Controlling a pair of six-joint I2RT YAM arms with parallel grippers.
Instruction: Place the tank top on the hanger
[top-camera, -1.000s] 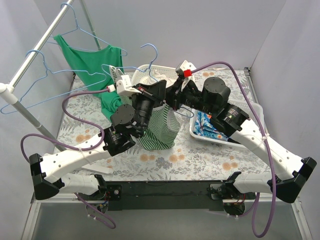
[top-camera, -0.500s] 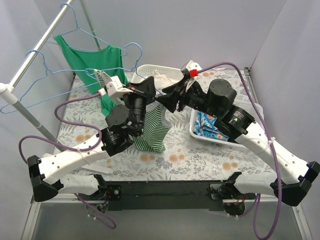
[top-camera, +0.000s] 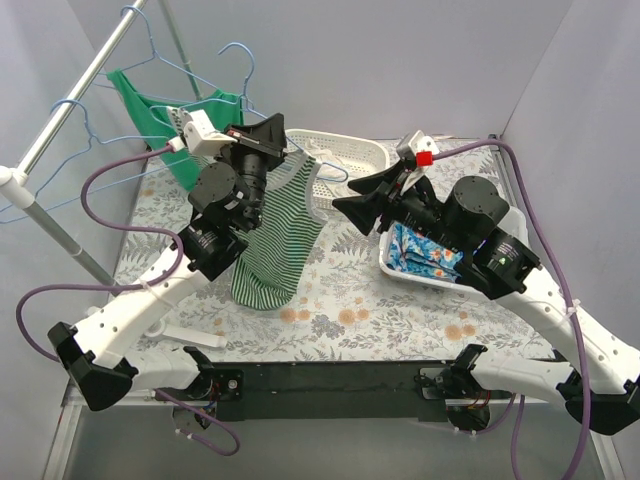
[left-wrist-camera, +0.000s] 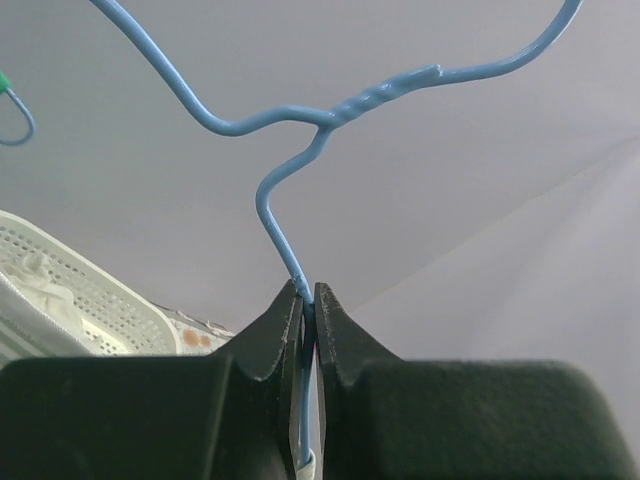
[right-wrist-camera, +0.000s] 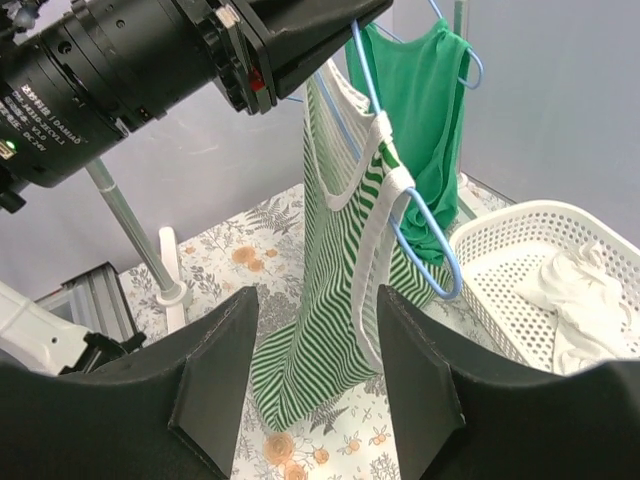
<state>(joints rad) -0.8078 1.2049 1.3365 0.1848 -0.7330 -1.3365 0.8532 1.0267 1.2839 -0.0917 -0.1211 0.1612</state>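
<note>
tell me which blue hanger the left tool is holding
The hanger carrying the striped tank top, its shoulder wire pinched in the left tool. The other hangers hang on the rail, one bearing the plain green top.

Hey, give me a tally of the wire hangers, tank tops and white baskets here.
Light-blue wire hangers: 3 (the hanger in the left pincer, green top's hanger, bare hanger)
Tank tops: 2 (striped tank top, solid-green tank top)
White plastic baskets: 2 (far basket, right basket)
Total: 7
</note>
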